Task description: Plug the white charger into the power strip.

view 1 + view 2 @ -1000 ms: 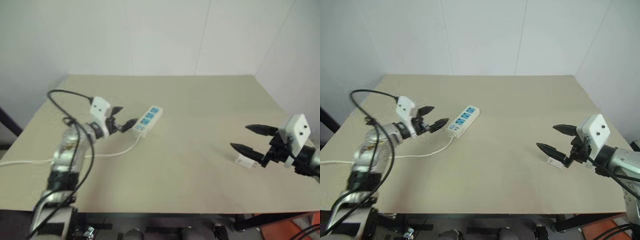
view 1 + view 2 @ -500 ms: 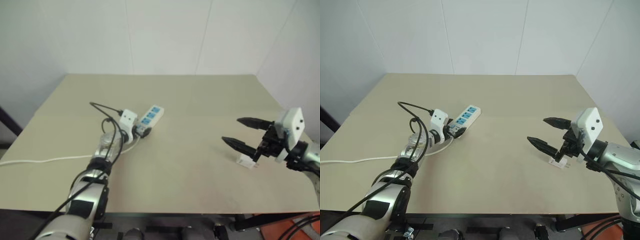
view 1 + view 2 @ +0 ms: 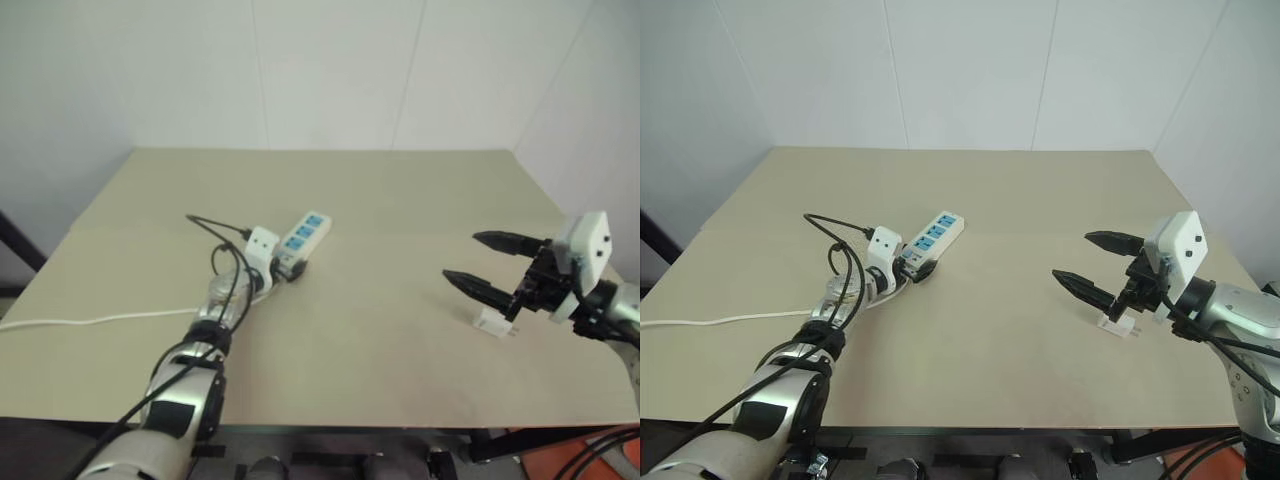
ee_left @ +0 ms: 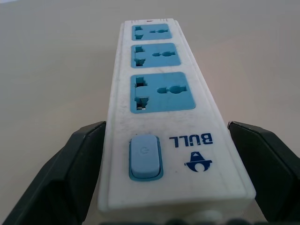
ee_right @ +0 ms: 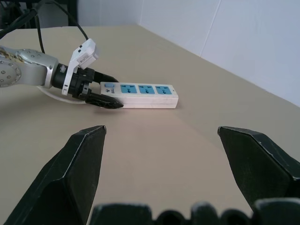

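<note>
We see the left gripper [image 3: 912,268] left of centre in the head views, at the end of a left arm that runs up from the lower left corner, nearly level over the beige table [image 3: 1020,200]. Its two black fingers [image 4: 70,173] stand apart, one on each side of the switch end of the power strip [image 4: 159,117], with a small gap to the strip's side on each side, so they straddle it without clamping. In the left wrist view the strip fills the middle of the frame, three blue socket faces in a row above a blue switch. In the head views the strip lies slanted toward the upper right, and its thin white cord [image 3: 720,320] trails off to the left edge.

At the right edge of the head views the right gripper [image 3: 1092,264] is held above the table, roughly level, pointing toward the left of the frame, its fingers spread wide and empty. The white charger [image 3: 1116,325] lies on the table just below that gripper, in the lower right, well apart from the strip
</note>
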Available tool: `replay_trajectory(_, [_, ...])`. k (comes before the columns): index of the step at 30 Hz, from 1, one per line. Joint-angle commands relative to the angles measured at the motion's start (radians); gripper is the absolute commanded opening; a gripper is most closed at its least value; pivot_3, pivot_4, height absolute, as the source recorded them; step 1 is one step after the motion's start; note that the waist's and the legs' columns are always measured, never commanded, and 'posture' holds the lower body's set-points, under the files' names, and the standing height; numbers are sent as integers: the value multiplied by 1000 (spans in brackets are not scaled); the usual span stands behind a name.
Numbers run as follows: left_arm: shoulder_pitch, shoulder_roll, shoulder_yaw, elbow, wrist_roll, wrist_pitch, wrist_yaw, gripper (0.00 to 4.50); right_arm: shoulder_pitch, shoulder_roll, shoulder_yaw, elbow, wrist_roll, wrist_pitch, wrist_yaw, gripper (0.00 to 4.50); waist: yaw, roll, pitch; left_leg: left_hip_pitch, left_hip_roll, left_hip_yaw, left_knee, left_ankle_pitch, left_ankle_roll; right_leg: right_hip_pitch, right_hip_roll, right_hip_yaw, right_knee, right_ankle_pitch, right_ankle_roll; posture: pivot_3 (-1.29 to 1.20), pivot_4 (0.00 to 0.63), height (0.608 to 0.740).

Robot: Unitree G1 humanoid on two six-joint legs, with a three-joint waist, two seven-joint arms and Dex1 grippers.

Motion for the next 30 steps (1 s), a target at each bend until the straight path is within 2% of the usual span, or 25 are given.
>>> replay_trajectory(1, [7, -17, 1, 38, 10, 13, -8, 4318, -31, -10, -17, -36, 30, -7, -13, 4500, 0, 0, 0, 0, 0, 0, 0, 0, 0, 0, 0, 0, 0, 0, 0, 0, 150, 740])
replay_trajectory(5, [12, -34, 1, 51, 11, 34, -28, 3359, -47, -10, -12, -46, 42, 4, -22, 4500, 2, 1, -1, 1, 0, 0, 0, 0, 0, 1, 0, 0, 0, 0, 1, 0, 150, 740])
replay_trajectory(6, [14, -37, -1, 51, 13, 34, -34, 3297, -51, -11, -11, -49, 48, 7, -26, 4500, 3, 1, -1, 1, 0, 0, 0, 0, 0, 1, 0, 0, 0, -1, 1, 0, 150, 740])
replay_trajectory(11, [17, -49, 0, 46, 10, 34, -56, 3299, -68, -13, -9, -59, 69, 21, -41, 4500, 3, 1, -2, 1, 0, 0, 0, 0, 0, 1, 0, 0, 0, -1, 1, 0, 150, 740])
replay_trajectory(17, [44, -46, -64, -62, 3, -13, -336, 3299, -63, -19, -15, -57, 60, 31, -50, 4500, 5, 1, -2, 1, 0, 0, 0, 0, 0, 1, 0, 0, 0, 0, 0, 0, 150, 740])
replay_trajectory(24, [130, -14, -152, -304, -56, -2, -715, 3299, -77, -41, -4, -31, 48, 26, -34, 4500, 2, 1, -2, -1, 0, 0, 0, 0, 0, 0, 0, 0, 0, 2, -4, 0, 150, 740])
replay_trajectory(27, [165, 8, -197, -374, -48, -13, -803, 3299, -86, -52, 6, -18, 46, 24, -24, 4500, 0, 1, -1, -1, 0, 0, 0, 0, 0, 0, 0, 0, 0, 2, -4, 0, 150, 740])
replay_trajectory(30, [201, 13, -237, -402, -16, -63, -809, 3299, -89, -66, 11, -3, 45, 27, -13, 4500, 0, 1, -1, 0, 0, 0, 0, 0, 0, 0, 0, 0, 0, 2, -4, 0, 150, 740])
